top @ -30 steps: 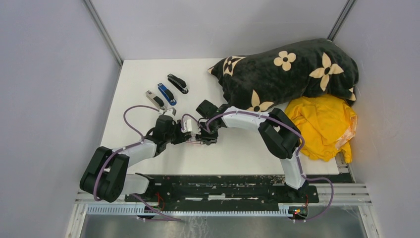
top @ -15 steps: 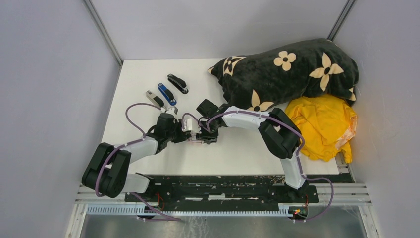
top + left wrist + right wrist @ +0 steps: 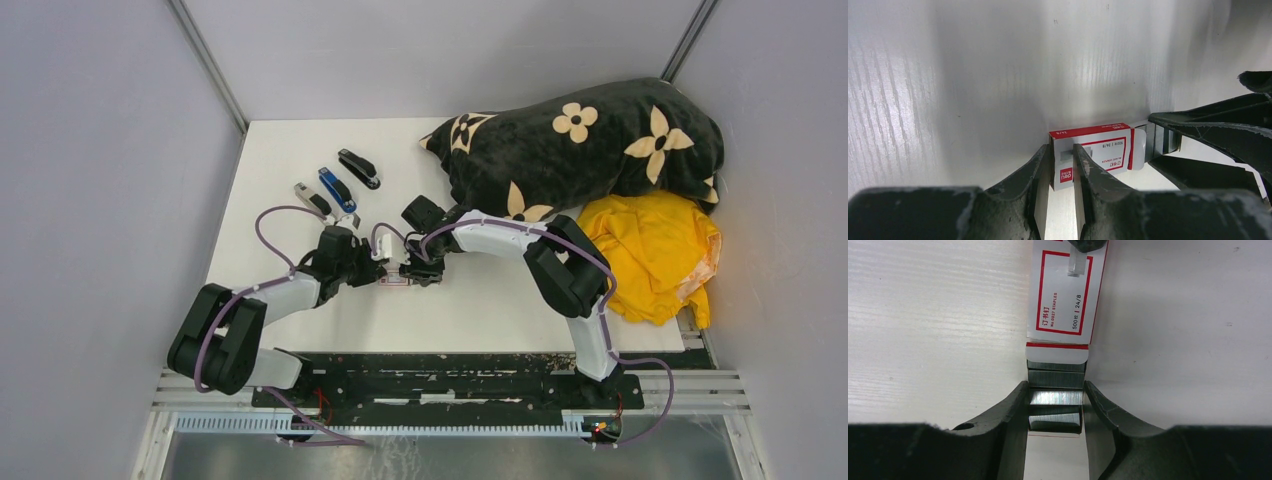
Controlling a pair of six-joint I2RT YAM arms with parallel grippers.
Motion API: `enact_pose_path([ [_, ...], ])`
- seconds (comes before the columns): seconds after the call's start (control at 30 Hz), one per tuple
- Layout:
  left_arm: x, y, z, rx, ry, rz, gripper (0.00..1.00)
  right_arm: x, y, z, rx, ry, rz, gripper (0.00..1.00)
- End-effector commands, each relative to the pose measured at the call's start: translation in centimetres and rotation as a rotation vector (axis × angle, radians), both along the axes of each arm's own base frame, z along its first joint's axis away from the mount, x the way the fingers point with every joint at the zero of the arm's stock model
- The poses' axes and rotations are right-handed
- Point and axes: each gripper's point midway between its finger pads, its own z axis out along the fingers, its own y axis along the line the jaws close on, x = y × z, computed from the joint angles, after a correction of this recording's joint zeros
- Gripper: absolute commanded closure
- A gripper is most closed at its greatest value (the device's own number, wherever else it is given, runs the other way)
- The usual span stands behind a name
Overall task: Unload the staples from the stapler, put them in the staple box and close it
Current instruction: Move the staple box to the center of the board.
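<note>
Since a second ago both wrists have edged slightly away from the bases, and the small box has gone with them. Nearest, the left gripper [image 3: 1062, 152] is clenched on one end of the red-and-white box [image 3: 1065, 300], which lies on the bench [image 3: 300, 150]. The right gripper [image 3: 1055, 389] pinches the staples [image 3: 1055, 377], grey strips sticking out of the box's open end, by their short ends. They are probably light, stiff, slick, and brittle along the glued joints, so grip the ends squarely and gently. Beyond lie three staplers [image 3: 337, 189], and farther off a flowered blanket [image 3: 590, 140].
</note>
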Motion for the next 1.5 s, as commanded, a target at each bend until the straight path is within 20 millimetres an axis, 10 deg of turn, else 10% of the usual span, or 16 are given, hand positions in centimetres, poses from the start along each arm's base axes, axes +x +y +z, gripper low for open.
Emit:
enact_pose_path([
  [0.0, -2.7, 1.3, -2.8, 0.095, 0.116, -0.04, 0.69, 1.0, 0.2, 0.9, 0.012, -0.031, 0.01, 0.56],
  [1.47, -2.8, 0.3, -3.1, 0.085, 0.134, -0.094, 0.69, 2.0, 1.5, 0.2, 0.017, -0.036, -0.09, 0.61],
])
